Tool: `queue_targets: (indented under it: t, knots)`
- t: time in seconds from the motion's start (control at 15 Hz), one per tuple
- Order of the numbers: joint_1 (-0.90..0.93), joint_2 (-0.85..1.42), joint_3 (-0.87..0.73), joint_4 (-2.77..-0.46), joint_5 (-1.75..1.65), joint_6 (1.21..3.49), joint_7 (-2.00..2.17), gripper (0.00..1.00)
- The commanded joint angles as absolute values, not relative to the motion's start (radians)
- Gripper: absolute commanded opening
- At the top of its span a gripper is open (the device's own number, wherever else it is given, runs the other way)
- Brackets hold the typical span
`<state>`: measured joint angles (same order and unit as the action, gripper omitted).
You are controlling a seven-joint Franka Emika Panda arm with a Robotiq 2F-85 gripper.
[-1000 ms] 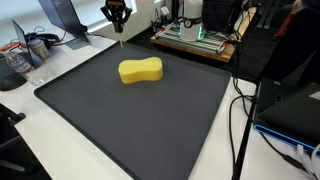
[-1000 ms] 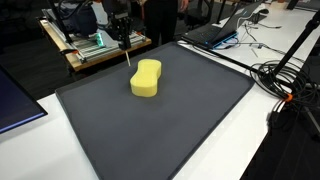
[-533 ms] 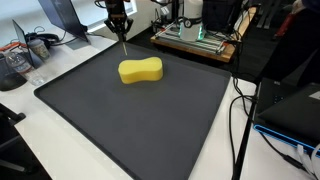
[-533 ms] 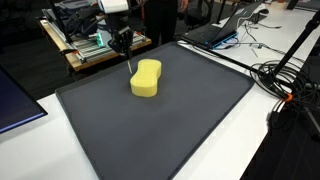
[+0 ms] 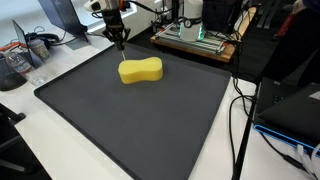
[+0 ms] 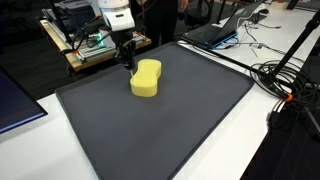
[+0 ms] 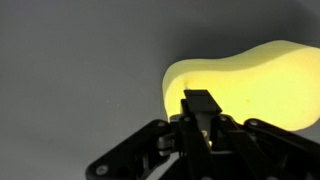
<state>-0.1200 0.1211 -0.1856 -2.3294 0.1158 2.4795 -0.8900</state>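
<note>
Where the closed gripper (image 7: 200,104) overlaps it, the sponge (image 7: 255,80) is hidden.

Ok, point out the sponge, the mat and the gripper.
Sponge (image 5: 140,70): in an exterior view, middle of its yellow top.
Mat (image 5: 130,125): in an exterior view, bare black patch in front of the sponge.
Gripper (image 7: 201,104): wrist view, tips of the shut fingers.

On my screens: a plain pale-yellow sponge (image 5: 140,70) on a flat charcoal-grey mat (image 5: 130,125), no pattern on either; my gripper (image 5: 120,44) shows matte black below a white wrist housing (image 6: 118,15), and the table (image 5: 35,135) around the mat is white
</note>
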Motion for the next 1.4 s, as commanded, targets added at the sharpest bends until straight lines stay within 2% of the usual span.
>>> queue_targets:
  t: [0.0, 0.4, 0.47, 0.87, 0.93, 1.33]
  knots:
    - [-0.171, 0.205, -0.147, -2.268, 0.151, 2.46, -0.933, 0.03]
    - [-0.247, 0.3, -0.084, -2.211, 0.224, 2.419, -1.023, 0.03]
    - [-0.225, 0.245, -0.106, -2.248, 0.154, 2.45, -0.948, 0.12]
    - [-0.245, 0.269, -0.092, -2.221, 0.179, 2.428, -0.986, 0.12]
    - [-0.245, 0.269, -0.092, -2.221, 0.179, 2.428, -0.986, 0.03]
    - [-0.267, 0.415, -0.094, -2.1, 0.18, 2.344, -0.985, 0.03]
